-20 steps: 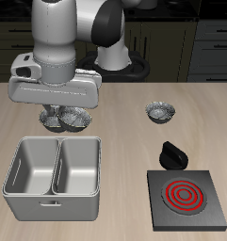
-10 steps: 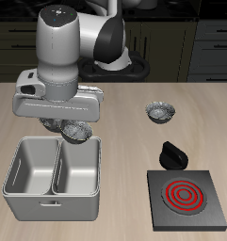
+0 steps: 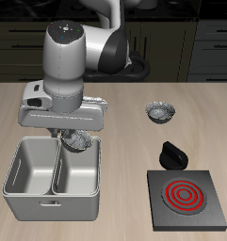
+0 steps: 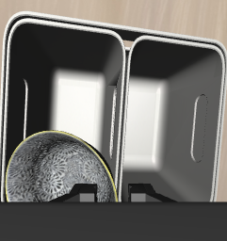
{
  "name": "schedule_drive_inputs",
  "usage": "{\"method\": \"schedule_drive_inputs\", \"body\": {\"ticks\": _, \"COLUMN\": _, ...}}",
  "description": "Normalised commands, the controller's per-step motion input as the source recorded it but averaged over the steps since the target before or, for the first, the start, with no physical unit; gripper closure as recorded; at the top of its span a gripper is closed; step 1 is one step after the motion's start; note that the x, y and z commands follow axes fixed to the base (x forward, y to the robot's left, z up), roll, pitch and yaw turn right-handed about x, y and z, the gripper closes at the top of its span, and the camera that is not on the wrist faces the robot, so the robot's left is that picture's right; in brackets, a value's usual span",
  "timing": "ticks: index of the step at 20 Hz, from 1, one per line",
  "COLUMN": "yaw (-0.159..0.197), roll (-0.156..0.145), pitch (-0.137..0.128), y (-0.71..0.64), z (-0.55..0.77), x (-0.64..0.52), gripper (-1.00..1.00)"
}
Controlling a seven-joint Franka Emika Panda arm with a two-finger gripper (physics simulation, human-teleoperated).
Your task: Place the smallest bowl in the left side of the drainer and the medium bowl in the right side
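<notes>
Sitting at about 8 o'clock on the worktop (image 3: 124, 141) in the exterior view, the drainer (image 3: 40, 209) has its small handle facing the front edge. Its two deep compartments lie side by side. In the wrist view both compartments of the drainer (image 4: 171, 104) show bare grey floors and walls, with nothing lying in them.

At the drainer's 12 to 1 o'clock, the arm reaches down with the end effector (image 3: 72, 136) just above the basin's back rim. It has opened around the rim of a crinkly silver bowl, letting it go (image 3: 80, 142). This bowl hangs tilted in the air over the back edge of the drainer's right side, clear of the worktop. The wrist view shows this bowl (image 4: 58, 169) up close, with its dark mottled inside turned to the camera. It sits against the end effector (image 4: 108, 195) and above that same compartment, not yet down in it. Whether it is the smallest or the medium bowl cannot be judged from size here.

A second bowl (image 3: 162, 113) of the same silver make stands upright at 1 o'clock on the worktop, well apart from the drainer. Any third bowl is hidden behind the arm. Nearer the front, at 4 o'clock, a small black knob-like piece (image 3: 171, 153) lies just behind the black stove plate (image 3: 186, 196) with its red rings.
</notes>
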Motion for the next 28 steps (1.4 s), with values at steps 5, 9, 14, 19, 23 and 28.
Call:
{"method": "schedule_drive_inputs", "body": {"ticks": 5, "yaw": 0.017, "roll": 0.029, "pitch": -0.01, "y": 0.15, "z": -0.09, "x": -0.08, "gripper": -1.0}}
{"method": "schedule_drive_inputs", "body": {"ticks": 9, "yaw": 0.04, "roll": 0.022, "pitch": -0.04, "y": 0.16, "z": 0.14, "x": -0.15, "gripper": -1.0}}
{"method": "schedule_drive_inputs", "body": {"ticks": 14, "yaw": -0.03, "roll": -0.021, "pitch": -0.059, "y": 0.06, "z": 0.28, "x": -0.1, "gripper": -1.0}}
{"method": "schedule_drive_inputs", "body": {"ticks": 19, "yaw": -0.024, "roll": -0.009, "pitch": -0.075, "y": 0.07, "z": 0.37, "x": -0.14, "gripper": -1.0}}
{"method": "schedule_drive_inputs", "body": {"ticks": 23, "yaw": 0.001, "roll": 0.01, "pitch": -0.028, "y": 0.05, "z": 0.18, "x": -0.12, "gripper": -1.0}}
{"method": "schedule_drive_inputs", "body": {"ticks": 28, "yaw": 0.028, "roll": 0.041, "pitch": -0.035, "y": 0.14, "z": 0.16, "x": -0.19, "gripper": -1.0}}
